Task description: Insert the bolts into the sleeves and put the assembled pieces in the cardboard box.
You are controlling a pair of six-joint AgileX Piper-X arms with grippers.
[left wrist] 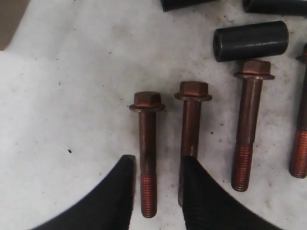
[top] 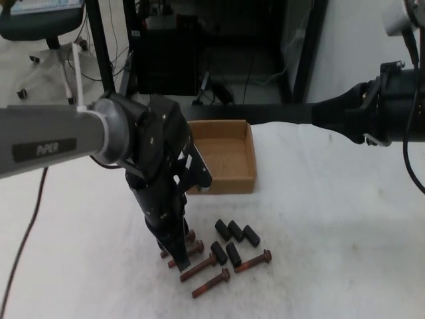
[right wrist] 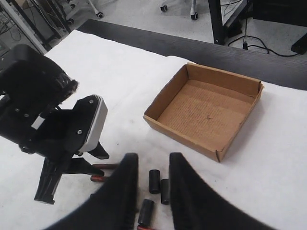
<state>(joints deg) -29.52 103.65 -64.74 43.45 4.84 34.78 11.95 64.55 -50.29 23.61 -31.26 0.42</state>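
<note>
Left wrist view: left hand (left wrist: 157,160) spread narrowly astride one bolt (left wrist: 147,139), neighbouring bolt (left wrist: 191,120) partly behind one finger (left wrist: 206,201), sleeve (left wrist: 250,40) beyond.

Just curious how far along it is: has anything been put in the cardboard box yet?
No, the cardboard box has a bare floor, while the bolts and sleeves lie loose on the bench.

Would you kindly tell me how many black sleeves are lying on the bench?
5. Three sleeves lie in a row nearer the cardboard box; two lie nearer the camera, beside the bolts. The left gripper could hide another.
</note>
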